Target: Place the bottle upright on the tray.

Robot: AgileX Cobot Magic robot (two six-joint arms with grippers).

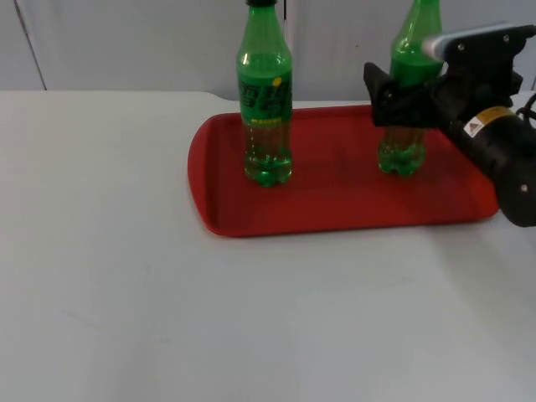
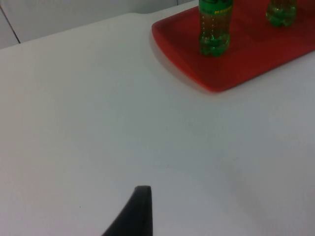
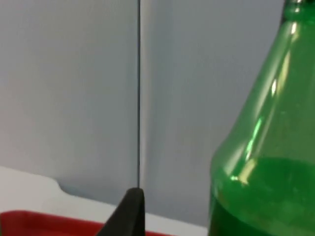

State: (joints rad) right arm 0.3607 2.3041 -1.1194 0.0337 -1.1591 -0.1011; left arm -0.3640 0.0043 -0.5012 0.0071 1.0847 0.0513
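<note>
A red tray [image 1: 335, 209] lies at the back of the white table. Two green bottles stand upright on it. The left bottle [image 1: 266, 100] [image 2: 214, 29] has a green label and stands free. My right gripper [image 1: 402, 96] reaches in from the right and stands open around the middle of the right bottle [image 1: 402, 155] [image 3: 266, 162] [image 2: 281, 12], whose base rests on the tray. In the right wrist view a gap separates the black fingertip [image 3: 129, 211] from the bottle's shoulder. My left gripper [image 2: 140, 216] waits low over the bare table, well in front of the tray.
The grey partition wall [image 1: 126, 42] rises just behind the tray. White table top [image 1: 209, 318] stretches wide in front of and left of the tray. The right arm's black body [image 1: 502, 151] hangs over the tray's right end.
</note>
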